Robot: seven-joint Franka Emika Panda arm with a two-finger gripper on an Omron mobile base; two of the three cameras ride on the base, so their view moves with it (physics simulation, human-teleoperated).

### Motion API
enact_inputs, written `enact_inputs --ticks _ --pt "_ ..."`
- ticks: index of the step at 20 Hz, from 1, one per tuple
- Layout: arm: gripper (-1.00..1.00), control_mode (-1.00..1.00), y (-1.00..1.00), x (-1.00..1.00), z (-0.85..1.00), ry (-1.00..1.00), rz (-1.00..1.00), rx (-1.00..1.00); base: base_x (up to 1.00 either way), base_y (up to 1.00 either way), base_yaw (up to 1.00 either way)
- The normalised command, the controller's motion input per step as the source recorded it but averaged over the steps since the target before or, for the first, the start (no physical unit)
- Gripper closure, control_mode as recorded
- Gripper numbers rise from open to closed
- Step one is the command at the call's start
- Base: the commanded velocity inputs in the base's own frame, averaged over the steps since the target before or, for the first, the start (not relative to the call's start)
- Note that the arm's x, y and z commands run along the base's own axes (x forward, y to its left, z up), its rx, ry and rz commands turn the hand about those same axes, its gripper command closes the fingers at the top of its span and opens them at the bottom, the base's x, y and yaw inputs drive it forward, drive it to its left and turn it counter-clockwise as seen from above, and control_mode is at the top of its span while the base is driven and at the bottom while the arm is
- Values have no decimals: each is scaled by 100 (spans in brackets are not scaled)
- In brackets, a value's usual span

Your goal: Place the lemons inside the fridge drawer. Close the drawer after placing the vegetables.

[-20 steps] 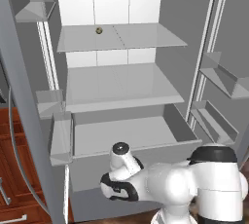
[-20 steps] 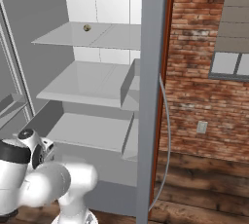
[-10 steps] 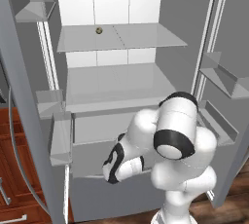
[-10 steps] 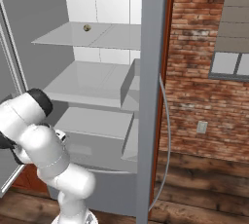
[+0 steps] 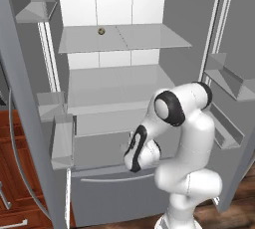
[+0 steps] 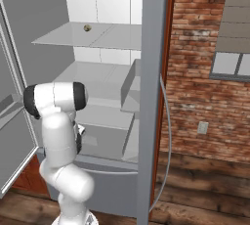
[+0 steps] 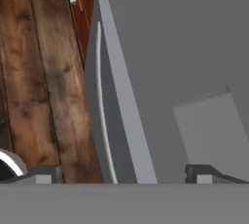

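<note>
The fridge drawer (image 5: 99,146) stands pulled out low in the open fridge, its long axis running left to right, apparently empty. The gripper (image 7: 124,173), jaws wide and holding nothing, points down just over its near rim. A small round thing (image 5: 101,31) (lemon? too small to tell) sits far up on the shelf (image 5: 149,39).

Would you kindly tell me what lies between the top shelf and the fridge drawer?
One wide middle shelf lies between the top shelf and the fridge drawer, seen plainly in the left base view.
</note>
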Motion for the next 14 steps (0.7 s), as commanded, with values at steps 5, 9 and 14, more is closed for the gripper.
enact_inputs --ticks 5,9,14 --pt "-100 -100 8 63 25 0 0 0 0 0 0" --pt "-100 -100 23 55 16 0 0 -1 0 0 0" --pt "-100 -100 23 54 2 0 0 -2 0 0 0"
